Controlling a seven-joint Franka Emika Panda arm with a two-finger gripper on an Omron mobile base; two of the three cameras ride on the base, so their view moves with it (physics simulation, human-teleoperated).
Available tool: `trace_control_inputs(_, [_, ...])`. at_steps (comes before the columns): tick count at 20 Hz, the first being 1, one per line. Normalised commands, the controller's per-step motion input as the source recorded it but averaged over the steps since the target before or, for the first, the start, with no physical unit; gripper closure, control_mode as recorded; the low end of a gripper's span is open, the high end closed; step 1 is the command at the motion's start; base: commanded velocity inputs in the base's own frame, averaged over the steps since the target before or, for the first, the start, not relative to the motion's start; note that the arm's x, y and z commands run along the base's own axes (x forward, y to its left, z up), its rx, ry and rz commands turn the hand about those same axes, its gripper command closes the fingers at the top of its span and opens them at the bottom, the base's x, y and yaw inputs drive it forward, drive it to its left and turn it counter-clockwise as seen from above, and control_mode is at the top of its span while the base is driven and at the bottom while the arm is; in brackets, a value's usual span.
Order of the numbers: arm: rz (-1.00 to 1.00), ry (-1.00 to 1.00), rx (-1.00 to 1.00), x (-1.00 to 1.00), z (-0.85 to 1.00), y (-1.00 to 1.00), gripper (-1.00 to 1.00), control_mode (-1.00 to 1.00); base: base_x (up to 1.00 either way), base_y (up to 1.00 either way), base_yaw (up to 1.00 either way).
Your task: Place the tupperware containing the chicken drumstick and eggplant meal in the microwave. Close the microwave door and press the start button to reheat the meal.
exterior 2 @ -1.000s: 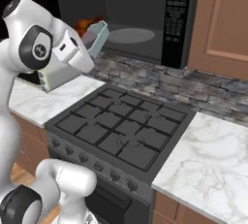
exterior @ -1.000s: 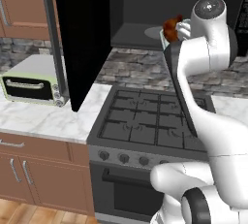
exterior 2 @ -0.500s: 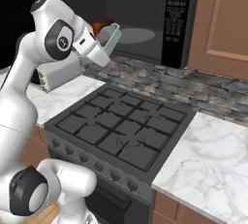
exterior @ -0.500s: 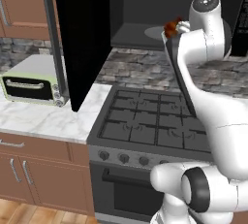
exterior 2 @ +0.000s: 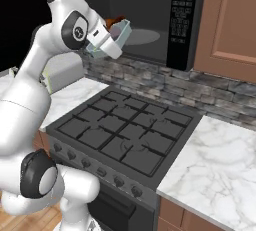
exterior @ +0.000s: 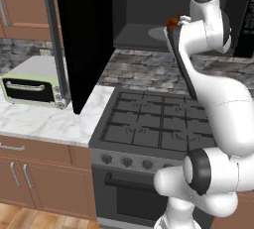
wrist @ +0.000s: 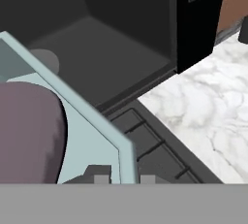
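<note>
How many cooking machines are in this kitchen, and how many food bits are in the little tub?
Microwave: 1
Toaster oven: 1
Stove: 1
Food bits in the tupperware: 2, chicken drumstick and eggplant
Total: 5

The microwave [exterior 2: 155,20] hangs above the stove [exterior 2: 125,135], its cavity open toward the robot, and the microwave door [exterior: 82,39] stands swung out to the left. The tupperware [exterior 2: 118,33] sits tilted in the air at the cavity's mouth, in the gripper [exterior 2: 107,42], with the eggplant [wrist: 29,131] inside it. The toaster oven [exterior: 32,86] rests on the counter [exterior: 44,121] left of the stove, partly behind the door.
</note>
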Motion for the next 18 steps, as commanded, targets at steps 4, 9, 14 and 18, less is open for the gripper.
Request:
trace_control_inputs(4, [0.00,-0.02,0.00,0.44,0.00,-0.10,1.00,-1.00,0.00,0.00,0.00])
trace_control_inputs(9, [0.00,-0.01,0.00,0.53,0.00,-0.11,1.00,-1.00,0.00,0.00,0.00])
trace_control_inputs(14, [0.00,0.00,0.00,0.62,0.00,-0.14,1.00,-1.00,0.00,0.00,0.00])
trace_control_inputs(18, [0.00,0.00,0.00,0.67,0.00,-0.10,1.00,-1.00,0.00,0.00,0.00])
